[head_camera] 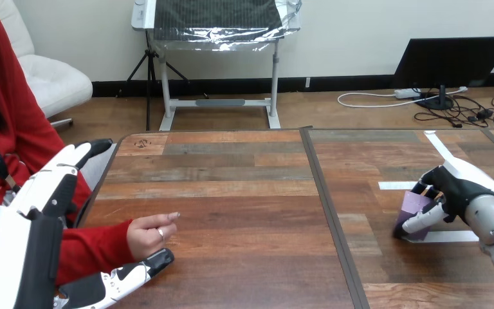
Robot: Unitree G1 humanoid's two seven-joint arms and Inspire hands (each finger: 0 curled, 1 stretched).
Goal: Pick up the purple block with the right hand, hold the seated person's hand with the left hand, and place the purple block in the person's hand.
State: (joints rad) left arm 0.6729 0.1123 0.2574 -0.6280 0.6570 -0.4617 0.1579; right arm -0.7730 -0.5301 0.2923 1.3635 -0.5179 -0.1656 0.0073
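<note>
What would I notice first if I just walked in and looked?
The robot's big left hand looms at the near left with straight fingers, and the person's hand rests on the wooden table right beside it. At the right, the robot's right hand is curled round the purple block.

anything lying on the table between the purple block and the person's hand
Nothing visible. The small purple block sits in the right hand's curled fingers at the right; the wooden tabletop from there to the person's hand carries no object, only a flat dark seam.
</note>
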